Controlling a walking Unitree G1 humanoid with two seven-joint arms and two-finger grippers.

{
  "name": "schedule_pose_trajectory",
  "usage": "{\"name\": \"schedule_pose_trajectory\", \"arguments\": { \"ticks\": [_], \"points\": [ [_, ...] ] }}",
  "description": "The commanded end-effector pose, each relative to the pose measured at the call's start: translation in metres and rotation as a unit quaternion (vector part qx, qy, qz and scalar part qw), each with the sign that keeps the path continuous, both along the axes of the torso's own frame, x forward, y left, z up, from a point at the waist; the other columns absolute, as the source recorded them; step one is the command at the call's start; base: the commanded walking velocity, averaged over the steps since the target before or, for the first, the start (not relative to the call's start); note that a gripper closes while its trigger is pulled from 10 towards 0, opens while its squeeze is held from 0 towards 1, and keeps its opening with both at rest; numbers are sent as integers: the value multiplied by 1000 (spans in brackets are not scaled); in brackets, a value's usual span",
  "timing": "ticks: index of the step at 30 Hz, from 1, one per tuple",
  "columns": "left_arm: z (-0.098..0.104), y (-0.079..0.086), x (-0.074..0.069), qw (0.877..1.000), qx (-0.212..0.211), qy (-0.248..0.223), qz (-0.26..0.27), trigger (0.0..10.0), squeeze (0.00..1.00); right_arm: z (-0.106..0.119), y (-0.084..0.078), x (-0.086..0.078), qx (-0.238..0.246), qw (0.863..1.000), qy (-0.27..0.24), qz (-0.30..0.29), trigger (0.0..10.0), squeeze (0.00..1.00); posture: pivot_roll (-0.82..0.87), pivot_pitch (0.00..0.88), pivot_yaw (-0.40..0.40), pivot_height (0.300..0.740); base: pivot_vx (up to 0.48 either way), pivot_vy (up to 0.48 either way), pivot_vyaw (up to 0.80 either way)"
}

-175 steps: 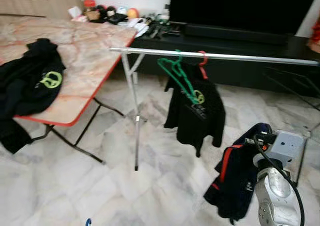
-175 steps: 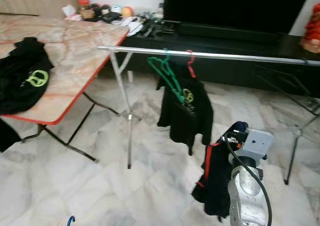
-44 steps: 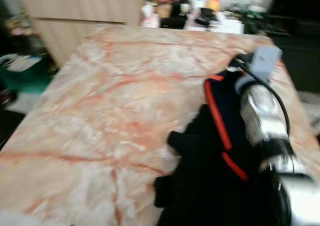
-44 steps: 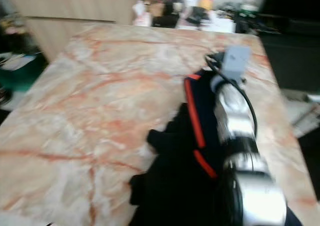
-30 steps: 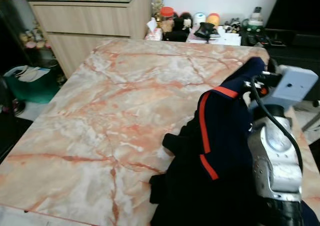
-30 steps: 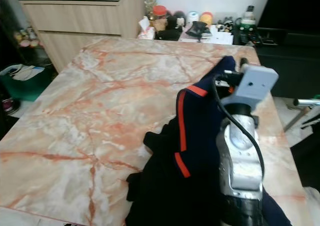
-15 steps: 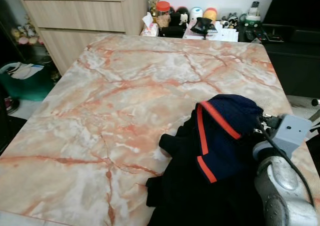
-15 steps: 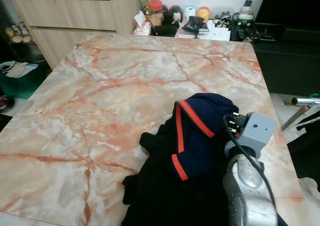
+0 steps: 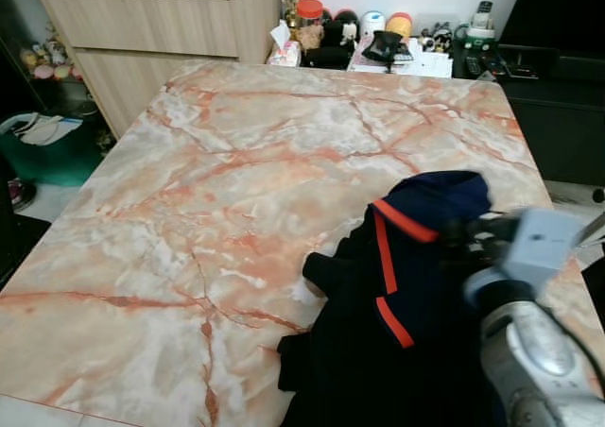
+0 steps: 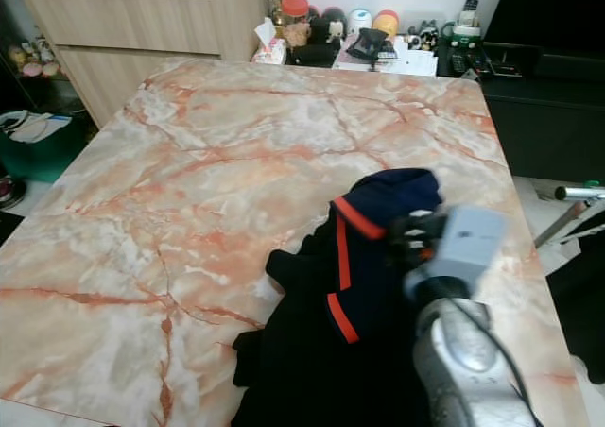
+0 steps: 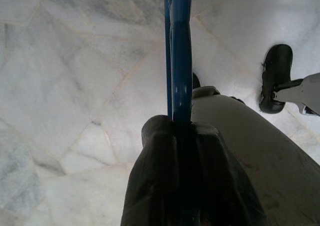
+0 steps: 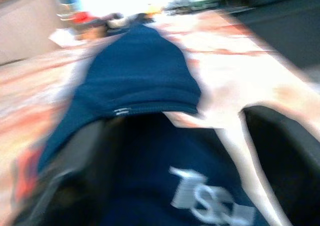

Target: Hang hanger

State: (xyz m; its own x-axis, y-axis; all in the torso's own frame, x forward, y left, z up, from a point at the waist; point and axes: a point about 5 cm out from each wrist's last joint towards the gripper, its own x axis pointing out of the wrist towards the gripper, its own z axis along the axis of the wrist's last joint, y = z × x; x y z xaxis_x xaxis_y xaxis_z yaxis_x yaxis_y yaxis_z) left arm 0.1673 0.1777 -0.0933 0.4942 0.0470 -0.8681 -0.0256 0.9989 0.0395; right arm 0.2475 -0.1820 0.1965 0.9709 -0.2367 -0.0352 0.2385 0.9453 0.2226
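the blue hanger (image 11: 180,51) is not hung yet. the left gripper (image 11: 186,146) is clenched on it, down low over the floor. the dark blue shirt (image 9: 421,247) sits on the marble table (image 9: 236,162), lower right of the frame, with the right gripper (image 10: 402,230) by it. i cannot tell if that gripper is grasping.

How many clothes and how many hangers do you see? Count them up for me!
Clothes on the pink marble table: 2 (navy-blue top with red stripes, black top)
Blue plastic hanger: 1, held in the left hand
Total: 3
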Motion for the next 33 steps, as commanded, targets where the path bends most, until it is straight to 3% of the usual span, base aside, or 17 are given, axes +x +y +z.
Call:
{"name": "schedule_pose_trajectory", "arguments": {
  "ticks": [1,3,9,13,14,17,19,20,24,33],
  "points": [
    [-9,-7,-20,999,-12,40,1,10000,0,-3,-9,-15,-10,999,18,-37,10000,1000,-73,205,-5,740,0,0,0],
    [-9,-7,-21,999,-11,41,1,10000,0,-7,-16,-30,-20,996,35,-82,10000,1000,-73,205,-5,740,0,0,0],
    [-9,-6,-21,999,-8,41,0,10000,0,2,-16,-40,-38,995,12,-92,10000,1000,-81,208,-6,740,0,0,0],
    [-9,-5,-20,999,-8,40,-1,10000,0,9,8,-32,-39,999,-31,11,10000,1000,-78,206,-7,740,0,0,0],
    [-9,-6,-20,999,-8,38,0,10000,0,21,23,-25,-54,993,-75,77,10000,1000,-76,205,-7,740,0,0,0],
    [-9,-6,-20,999,-7,36,2,10000,0,34,28,-20,-66,987,-117,90,10000,1000,-71,203,-7,740,0,0,0],
    [-9,-6,-19,999,-7,36,2,10000,0,39,26,-17,-66,986,-130,78,10000,463,-71,203,-7,740,0,0,0],
    [-9,-6,-19,999,-6,35,3,10000,0,39,21,-12,-69,987,-129,65,10000,0,-73,200,-6,740,0,0,0],
    [-9,-6,-20,999,-4,39,-2,10000,0,33,13,-1,-73,990,-116,36,10000,0,-61,200,-10,740,0,0,0],
    [-10,-7,-23,999,-4,43,2,10000,0,35,22,1,-80,985,-134,75,10000,0,-60,188,-10,740,0,0,0]
  ]
}}
